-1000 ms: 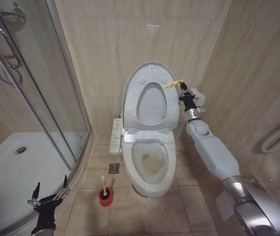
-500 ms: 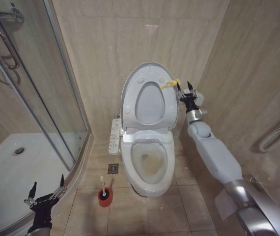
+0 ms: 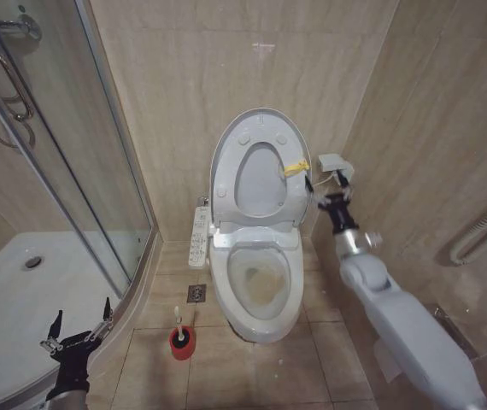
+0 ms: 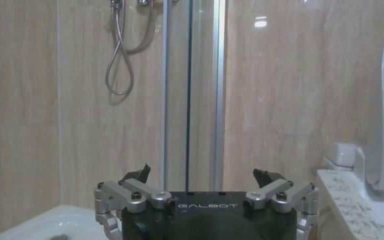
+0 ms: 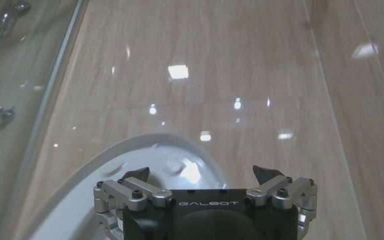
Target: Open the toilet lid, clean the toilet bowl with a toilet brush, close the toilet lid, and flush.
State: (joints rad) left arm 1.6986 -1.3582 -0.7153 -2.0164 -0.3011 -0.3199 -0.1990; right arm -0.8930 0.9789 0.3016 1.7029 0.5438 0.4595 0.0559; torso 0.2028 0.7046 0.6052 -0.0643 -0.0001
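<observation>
The toilet lid (image 3: 257, 128) stands upright against the back wall, with the ring seat raised against it. A yellow tag (image 3: 295, 168) hangs at its right edge. Below lies the open toilet bowl (image 3: 261, 282), yellowish inside. The toilet brush (image 3: 180, 325) stands in its red holder (image 3: 184, 343) on the floor, left of the bowl. My right gripper (image 3: 326, 184) is open, just right of the tag and apart from it. In the right wrist view this gripper (image 5: 202, 174) holds nothing above the lid's rim (image 5: 105, 175). My left gripper (image 3: 81, 318) hangs open low at the left, near the shower tray, and looks open as well in its own wrist view (image 4: 205, 176).
A glass shower enclosure (image 3: 81, 154) and white shower tray (image 3: 21, 290) fill the left. A bidet control panel (image 3: 201, 232) juts from the toilet's left side. A floor drain (image 3: 197, 293) lies beside the bowl. A small grey box (image 3: 333, 161) sits on the right wall.
My right gripper has opened, let go of the yellow tag and drawn back down and to the right. The tag has dropped lower; the lid stays upright. My left gripper barely moved.
</observation>
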